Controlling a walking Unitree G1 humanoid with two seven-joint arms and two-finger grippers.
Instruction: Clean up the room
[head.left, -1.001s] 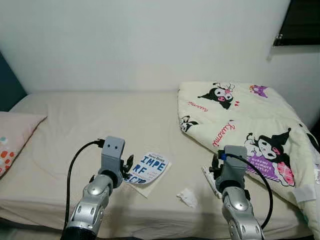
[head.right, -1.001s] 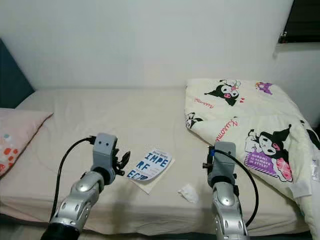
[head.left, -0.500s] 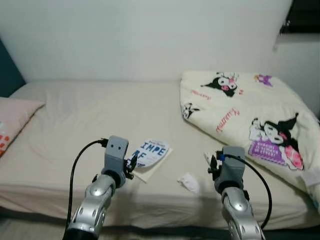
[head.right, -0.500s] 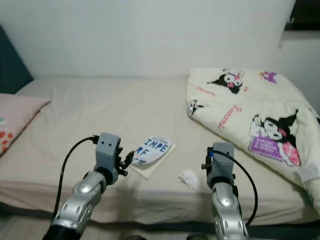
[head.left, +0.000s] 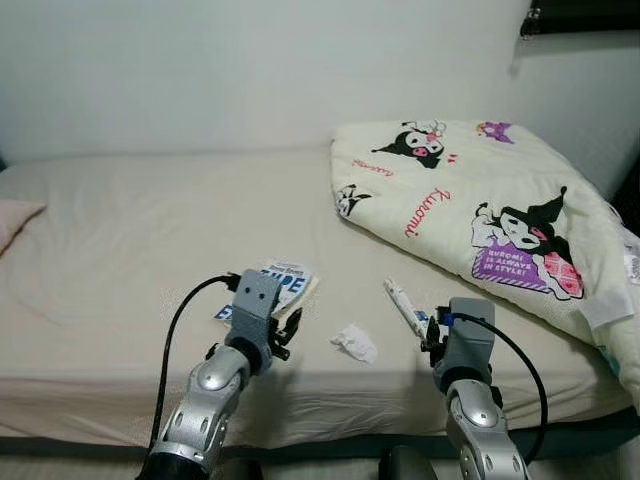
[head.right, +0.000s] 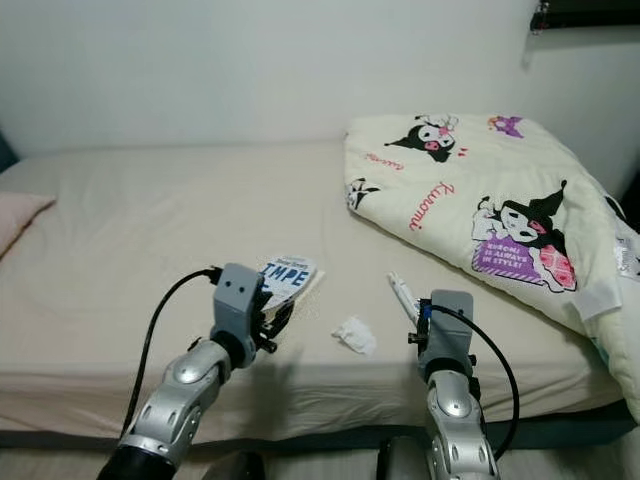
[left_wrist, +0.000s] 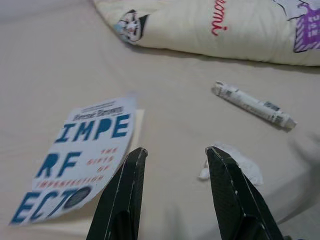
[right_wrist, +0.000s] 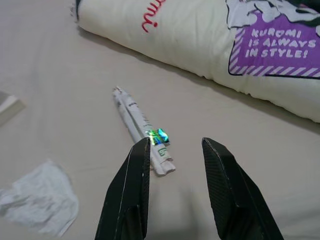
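The bed (head.left: 120, 250) lies ahead of me. The tube (right_wrist: 142, 129) sits just beyond my right gripper (right_wrist: 172, 192), fingers spread, its long axis running away from me; the tissue (left_wrist: 235, 165) lies just past my left gripper (left_wrist: 175, 192), also spread

Book (head.left: 275, 290), crumpled tissue (head.left: 355, 342), tube (head.left: 404, 305) lie on bed (head.left: 120, 230).

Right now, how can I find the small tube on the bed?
Start at the cartoon blanket on the bed. Beside its near edge lies the tube, long, thin and printed, unlike the crumpled white tissue and the flat book.
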